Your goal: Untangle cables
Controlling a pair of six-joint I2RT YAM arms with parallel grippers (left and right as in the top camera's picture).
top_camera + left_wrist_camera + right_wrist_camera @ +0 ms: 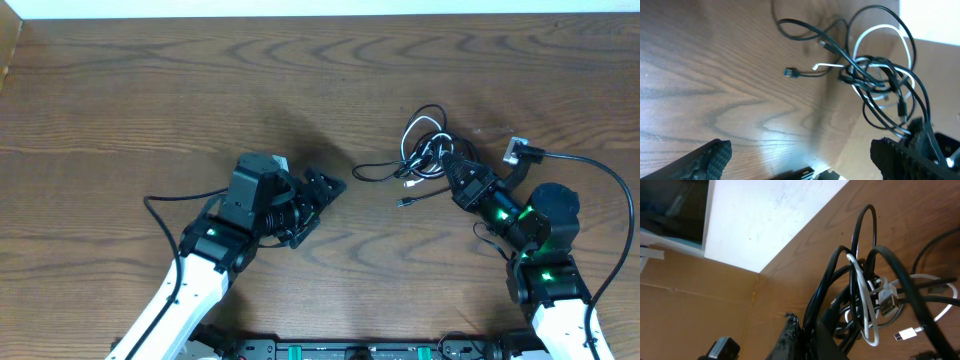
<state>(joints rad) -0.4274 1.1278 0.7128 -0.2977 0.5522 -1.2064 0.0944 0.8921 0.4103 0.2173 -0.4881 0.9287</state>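
The cables (425, 150) hang in a knot of thin black loops and one white cord above the wooden table, right of centre. My right gripper (453, 168) reaches into the knot from the lower right and is shut on the cables. In the right wrist view, black strands (860, 275) run down between its closed fingers (800, 340), with the white cord (863, 305) looping beside them. My left gripper (325, 190) stands open, left of the knot and apart from it. Its view shows the knot (875, 70) ahead and a loose blue-tipped plug (791, 73); nothing sits between its fingertips (707, 159).
A small grey camera (514, 150) with a thicker black wire (600, 170) sits right of the knot, on the right arm. A white plug end (907, 333) hangs above the wood. The table's far edge (320, 14) meets a white wall, and a cardboard panel (690, 295) stands at the side.
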